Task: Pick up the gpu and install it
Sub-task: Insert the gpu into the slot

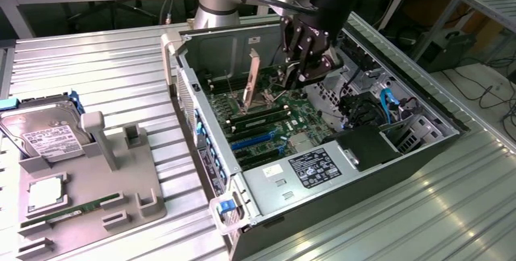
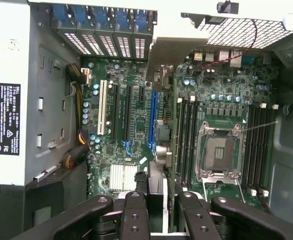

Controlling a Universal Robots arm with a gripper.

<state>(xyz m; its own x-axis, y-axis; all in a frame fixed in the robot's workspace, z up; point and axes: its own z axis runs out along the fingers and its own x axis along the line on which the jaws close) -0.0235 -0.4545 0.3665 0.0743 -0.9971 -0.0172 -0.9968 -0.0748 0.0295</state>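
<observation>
The gpu (image 1: 254,70), a thin dark expansion card with a silver metal end bracket, is gripped edge-on between the narrowly set black fingers (image 2: 135,215) of the gripper (image 1: 296,78). It is held inside the open dark metal computer case (image 1: 217,49), above the green motherboard (image 2: 131,130) and near the long blue slot (image 2: 154,112).

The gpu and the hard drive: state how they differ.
The gpu stands on edge in the gripper over the open case; the hard drive sits in the grey fixture outside. The gpu is dark with a silver end; the hard drive is silver, white-labelled. Both are flat rectangles.
</observation>
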